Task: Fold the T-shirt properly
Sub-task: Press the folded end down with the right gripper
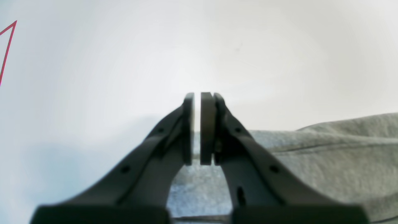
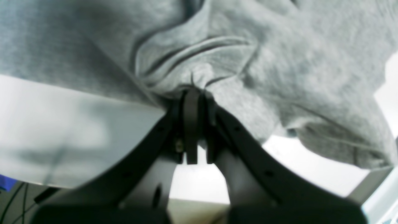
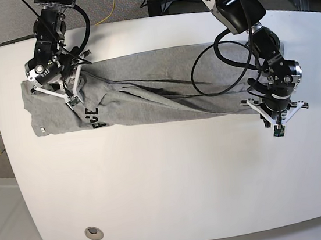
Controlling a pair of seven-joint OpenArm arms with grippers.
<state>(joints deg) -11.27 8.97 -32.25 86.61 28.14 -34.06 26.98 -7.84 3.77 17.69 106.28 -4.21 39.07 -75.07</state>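
T-shirt [image 3: 146, 101] lies as a long band across the far half of the table [image 3: 173, 177], folded lengthwise, rumpled through the middle, some dark lettering showing near its left end in the base view.

Right pincer [image 2: 194, 93] is clamped on a bunch of grey fabric; the wrist view shows cloth puckering right at the tips. It's on the band's left end in base view.

Left pincer [image 1: 200, 124] is pinched nearly shut with nothing between the pads; it sits just past the shirt's other end, over bare table, fabric edge right beside it.

My read: you're mid-fold with only one end under control.

- Don't drag with the right alone; the band will skew and the middle creases will set.
- Open the left, come in low over the hem edge, grab both layers.
- Lift both ends level, tension lightly to pull out the centre wrinkles.
- Bunched grip on the right may release unevenly; regrip flatter if you can.
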